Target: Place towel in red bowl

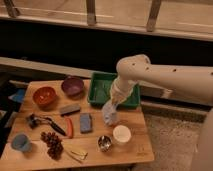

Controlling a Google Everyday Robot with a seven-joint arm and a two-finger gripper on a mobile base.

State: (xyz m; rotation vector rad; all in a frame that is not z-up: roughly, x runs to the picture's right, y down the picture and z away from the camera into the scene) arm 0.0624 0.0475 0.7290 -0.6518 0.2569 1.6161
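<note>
The robot's white arm (165, 75) reaches in from the right over a wooden table (137, 150), and its gripper (111, 105) points down just in front of the near edge of the green tray (100, 80). The claw is closed on the top of the towel (110, 116), a pale bunched cloth that hangs below it near the middle of the table; whether the cloth's lower end touches the wood cannot be told. The red bowl (44, 96) sits well apart at the far left of the table, with the purple bowl (73, 85) beside it to the right. A white cup (121, 135) stands just in front of the towel, with a small metal cup (104, 143) next to it. A flat blue sponge (86, 122) lies just left of the towel, a bunch of dark grapes (51, 143) lies near the front left, and a blue cup (20, 142) stands at the front left corner.
</note>
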